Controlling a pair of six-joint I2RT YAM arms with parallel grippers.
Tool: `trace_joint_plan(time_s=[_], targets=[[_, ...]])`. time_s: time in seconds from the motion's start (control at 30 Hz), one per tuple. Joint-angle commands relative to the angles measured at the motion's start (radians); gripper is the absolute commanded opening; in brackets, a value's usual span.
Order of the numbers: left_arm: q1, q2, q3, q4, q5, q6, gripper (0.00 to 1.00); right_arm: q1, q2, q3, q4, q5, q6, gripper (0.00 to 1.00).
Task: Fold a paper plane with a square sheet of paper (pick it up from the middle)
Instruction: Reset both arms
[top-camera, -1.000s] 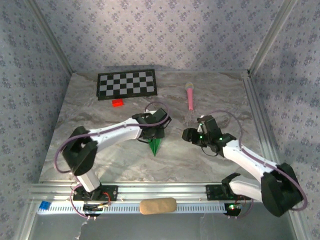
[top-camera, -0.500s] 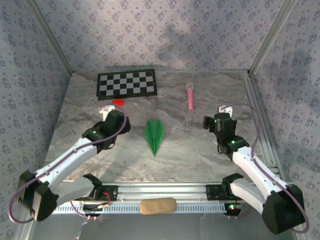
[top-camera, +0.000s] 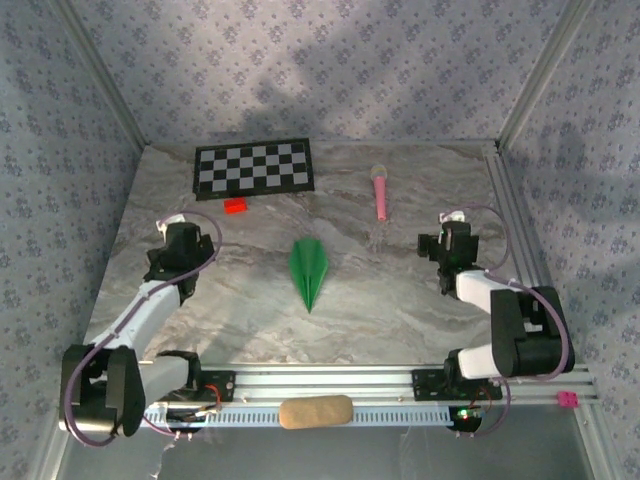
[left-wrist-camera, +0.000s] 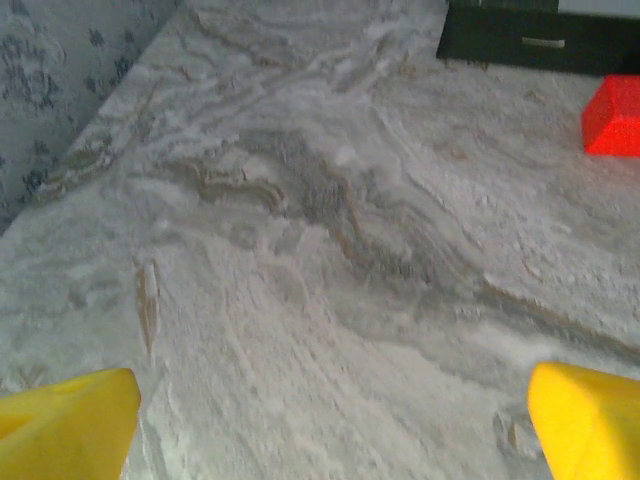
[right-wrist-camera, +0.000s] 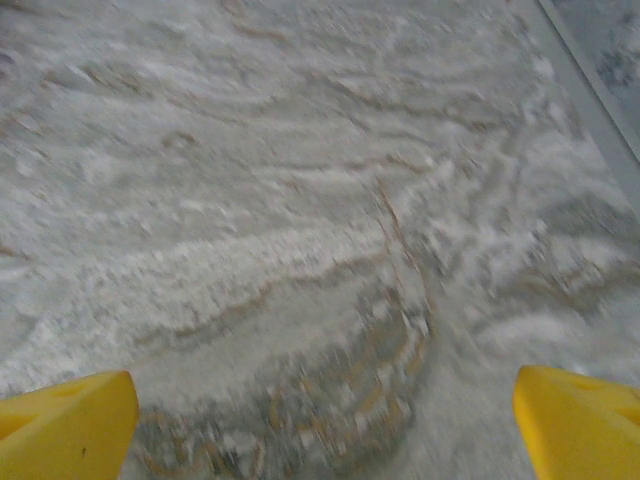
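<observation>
Item one: the narrow, pointed green paper plane lies flat at the middle of the grey marbled table. Its long point is toward my bases and its centre crease is visible.

Item two: my left claw hangs over bare table near the left edge. Its yellow fingers are wide apart and hold nothing. A small red block lies ahead of it.

Item three: my right claw hangs near the right edge, likewise spread and empty.

Both claws are well apart from the plane.
</observation>
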Motion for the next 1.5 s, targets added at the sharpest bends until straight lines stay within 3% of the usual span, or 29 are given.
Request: trace_joint_plan(time_s=[0.0,0.07,0.2,0.23,0.33,0.6,0.7,0.73,0.83,0.9,0.93,0.97,1.0,1.07,1.47], targets=[[0.014,0.052,-0.025,0.197,0.02,0.084,0.99,-0.031,0.048,0.002,0.185,-0.193,-0.081,0.96],[0.014,0.092,-0.045,0.28,0.023,0.111,0.99,-0.051,0.047,-0.014,0.206,-0.212,-0.063,0.95],[0.015,0.161,-0.095,0.463,0.061,0.142,0.99,-0.057,0.128,-0.141,0.53,-0.194,-0.047,0.95],[0.015,0.176,-0.102,0.494,0.076,0.155,0.99,-0.055,0.095,-0.112,0.423,-0.177,-0.046,0.97],[0.022,0.187,-0.117,0.571,0.131,0.181,0.99,-0.064,0.112,-0.071,0.362,-0.104,-0.002,1.0],[0.051,0.256,-0.113,0.693,0.3,0.247,0.99,-0.073,0.116,-0.072,0.373,-0.109,0.005,1.0],[0.057,0.296,-0.134,0.777,0.443,0.328,0.99,-0.076,0.117,-0.071,0.369,-0.116,0.007,1.0],[0.056,0.321,-0.16,0.862,0.447,0.336,1.0,-0.076,0.115,-0.071,0.368,-0.116,0.007,1.0],[0.103,0.356,-0.178,0.907,0.478,0.291,1.0,-0.076,0.115,-0.071,0.369,-0.119,0.007,1.0],[0.113,0.454,-0.184,1.056,0.426,0.254,1.0,-0.075,0.116,-0.07,0.369,-0.119,0.007,1.0],[0.13,0.41,-0.132,0.881,0.433,0.237,1.0,-0.075,0.115,-0.071,0.369,-0.118,0.006,1.0],[0.141,0.42,-0.104,0.835,0.418,0.216,1.0,-0.076,0.115,-0.071,0.368,-0.119,0.007,1.0],[0.141,0.437,-0.131,0.919,0.415,0.216,1.0,-0.077,0.115,-0.07,0.368,-0.121,0.007,1.0],[0.138,0.418,-0.117,0.856,0.383,0.208,0.99,-0.078,0.116,-0.069,0.368,-0.121,0.007,1.0],[0.115,0.423,-0.116,0.864,0.368,0.229,1.0,-0.071,0.115,-0.07,0.369,-0.114,0.001,1.0]])
